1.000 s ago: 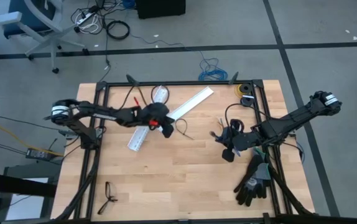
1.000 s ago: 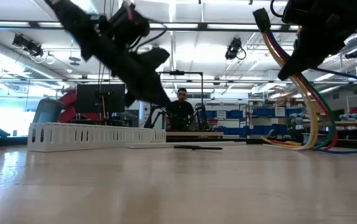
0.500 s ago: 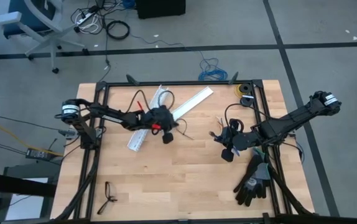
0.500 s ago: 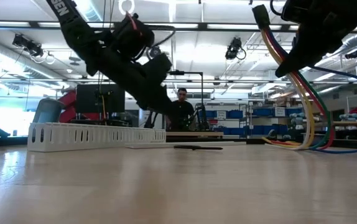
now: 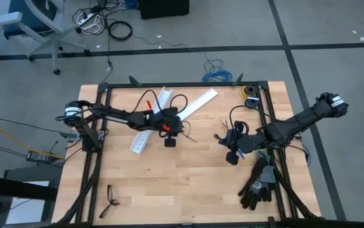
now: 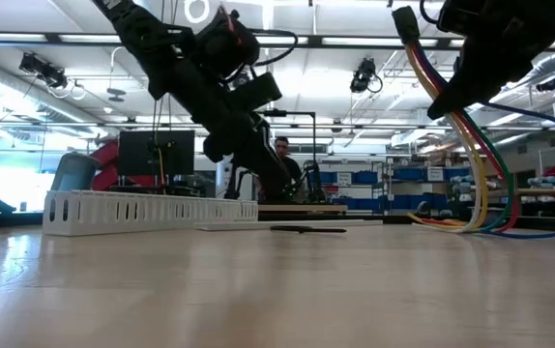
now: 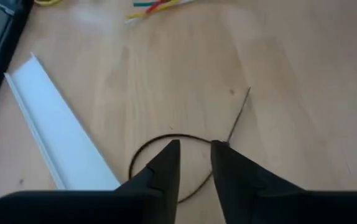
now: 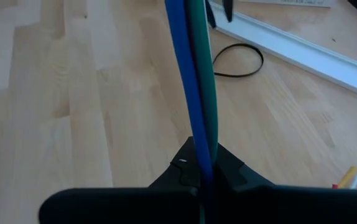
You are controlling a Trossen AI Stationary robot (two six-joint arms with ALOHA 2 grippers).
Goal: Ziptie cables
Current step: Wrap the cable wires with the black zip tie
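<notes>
The ziptie (image 7: 166, 140) lies on the wooden table curled into a loop, its thin tail (image 7: 239, 115) pointing away; it also shows in the high view (image 5: 186, 132) and as a dark strip in the low view (image 6: 306, 229). My left gripper (image 7: 194, 152) hovers just above the loop, slightly open, slanting down. My right gripper (image 5: 233, 155) at the table's middle right is shut on the cables (image 6: 471, 145), a bundle of coloured wires. My right gripper pinches the cable bundle between its two fingers, the blue and green wires (image 8: 197, 124) running out from between them. The gripper slants down from the table's right. The wires hang below it and curve onto the table, where their lower part (image 6: 461, 224) rests.
A white slotted duct piece and a smooth white cover strip lie beside the left arm. Black gloves (image 5: 258, 183) lie near the right front, spectacles (image 5: 111, 199) at the left front, a yellow roll (image 5: 250, 90) at the far right. A person (image 6: 282, 159) stands beyond the table.
My left gripper has reached out over the ziptie loop, moving toward the table's right and slightly down, and has rolled about its own axis. The ziptie, the right gripper and the cables have stayed where they were.
</notes>
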